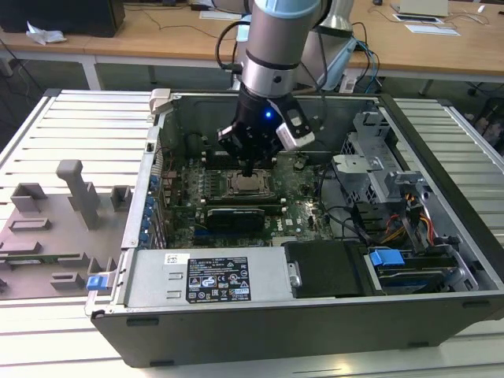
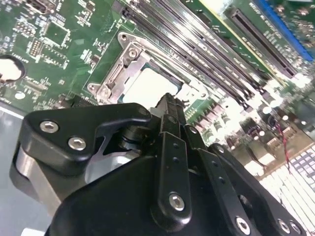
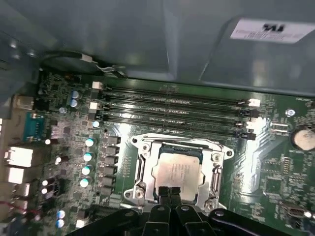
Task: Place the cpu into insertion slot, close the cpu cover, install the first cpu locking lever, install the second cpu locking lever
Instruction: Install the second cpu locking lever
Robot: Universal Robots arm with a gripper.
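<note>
The cpu, a pale silver square, lies flat in the middle of the motherboard, inside the open computer case. The cpu cover lies down around it as a silver frame, so the chip shows through its window. Both hide the insertion slot beneath them. My gripper is shut with nothing in it, its black fingertips right at one edge of the cover. In the second wrist view the gripper points down at the cpu and cover. In the exterior view the gripper hangs just over the cpu.
Long black memory slots run beside the socket. A labelled power supply box and a black unit lie in front of it, with a drive cage and cables at the exterior view's right. Grey fixtures stand outside the case.
</note>
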